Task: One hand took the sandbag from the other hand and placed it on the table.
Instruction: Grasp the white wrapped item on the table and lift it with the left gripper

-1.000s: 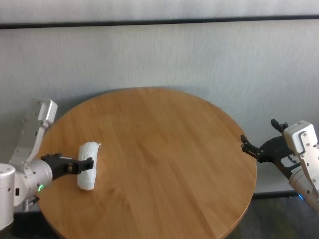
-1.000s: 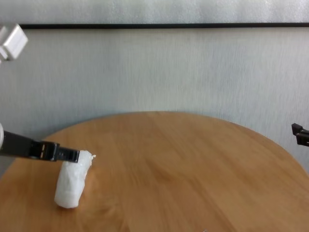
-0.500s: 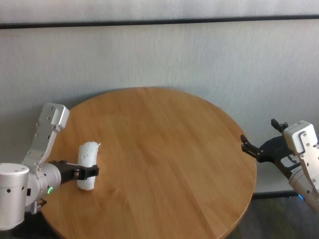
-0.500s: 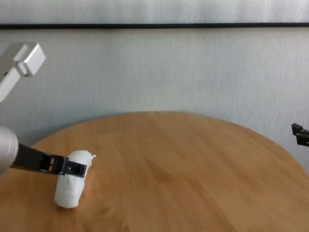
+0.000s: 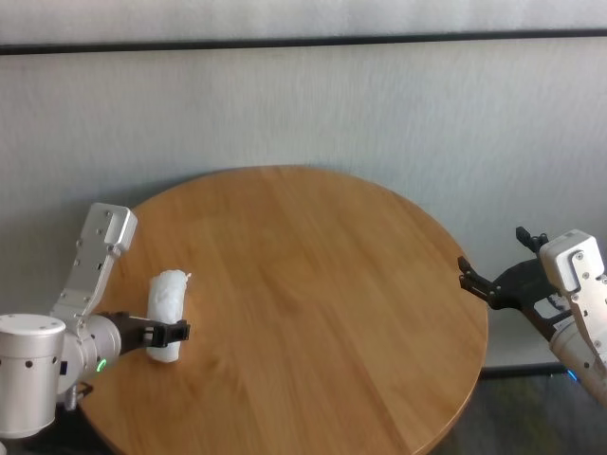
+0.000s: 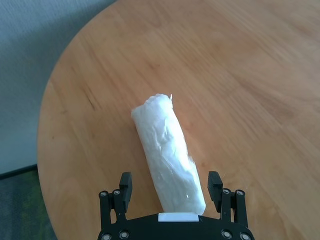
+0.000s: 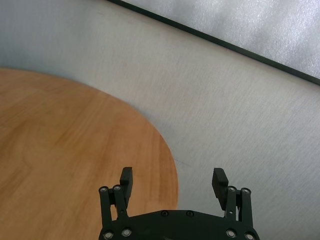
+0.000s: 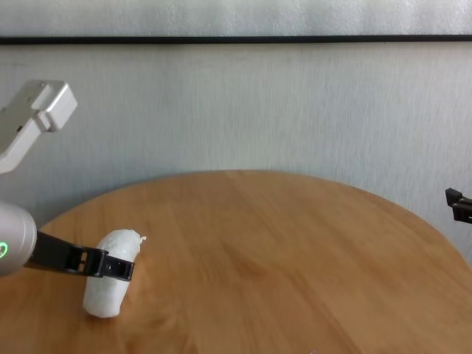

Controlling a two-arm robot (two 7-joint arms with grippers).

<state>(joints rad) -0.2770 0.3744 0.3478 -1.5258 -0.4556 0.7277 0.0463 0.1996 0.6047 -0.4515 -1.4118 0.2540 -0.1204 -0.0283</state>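
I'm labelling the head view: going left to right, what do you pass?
Left gripper, open around the near end of the sandbag → bare table → right gripper, open, beyond the table's right edge.

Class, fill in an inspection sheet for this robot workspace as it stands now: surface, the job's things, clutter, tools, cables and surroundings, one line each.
Surface: round wooden table, smooth light orange-brown top.
Job's things: white sandbag lies flat on the table near its left edge, twisted tip pointing toward the wall.
Clutter: nothing seen.
Tools: left tool open, its fingers on either side of the sandbag's near end with a gap showing on both sides; green light on its wrist. Right tool open and empty, off the table's right edge.
Cables: nothing seen.
Surroundings: pale grey wall behind the table with a dark horizontal strip near the top.
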